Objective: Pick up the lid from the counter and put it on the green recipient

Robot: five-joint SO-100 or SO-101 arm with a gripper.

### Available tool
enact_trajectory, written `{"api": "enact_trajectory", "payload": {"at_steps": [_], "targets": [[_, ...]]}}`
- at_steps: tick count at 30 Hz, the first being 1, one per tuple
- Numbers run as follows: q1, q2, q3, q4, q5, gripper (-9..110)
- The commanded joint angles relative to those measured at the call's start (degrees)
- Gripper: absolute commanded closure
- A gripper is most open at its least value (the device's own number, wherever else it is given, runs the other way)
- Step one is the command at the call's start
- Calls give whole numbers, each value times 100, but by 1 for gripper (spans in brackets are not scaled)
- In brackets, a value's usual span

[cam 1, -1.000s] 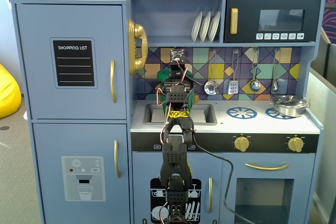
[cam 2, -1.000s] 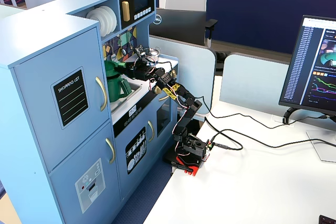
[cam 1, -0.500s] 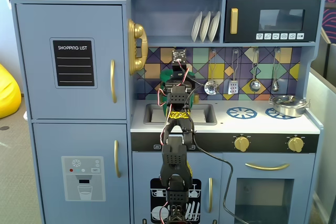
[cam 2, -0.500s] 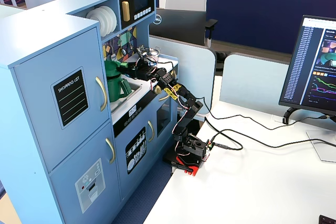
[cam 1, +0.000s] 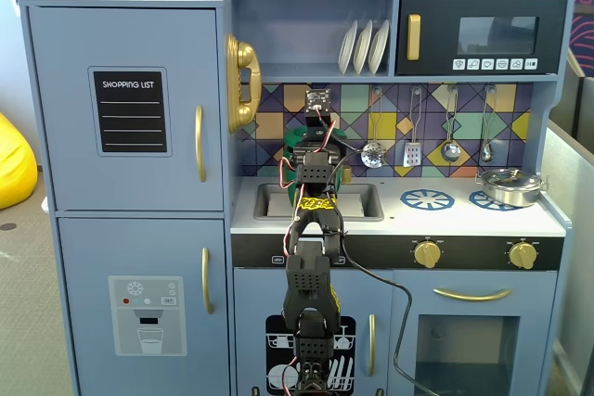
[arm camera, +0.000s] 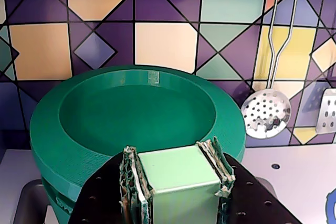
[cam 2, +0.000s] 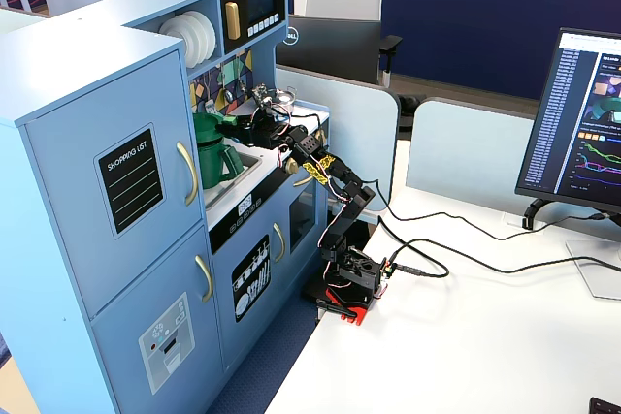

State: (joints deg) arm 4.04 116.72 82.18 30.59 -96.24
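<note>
Green plastic fills the wrist view: the lid (arm camera: 137, 111) sits on the green recipient (cam 2: 209, 154) at the counter's (cam 1: 464, 220) back left by the sink (cam 1: 362, 201), the gripper (arm camera: 176, 174) clenched on its knob. A white desk (cam 2: 505, 336) adjoins the toy kitchen (cam 2: 87, 143).

The round green lid (arm camera: 131, 124), recessed top facing up, sits level on the dark-green recipient (cam 2: 209, 157), which stands upright at the sink, handle outward.

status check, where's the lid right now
Gripper shut on lid knob. Lid seated on green pot, not released. Nothing in the way.
</note>
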Motion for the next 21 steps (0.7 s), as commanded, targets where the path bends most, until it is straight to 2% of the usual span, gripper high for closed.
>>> {"api": "enact_trajectory", "payload": {"at_steps": [1,21], "targets": [[-53,-44,-105,-141,-70,102],[-176,0,149,-158,-97,102]]}}
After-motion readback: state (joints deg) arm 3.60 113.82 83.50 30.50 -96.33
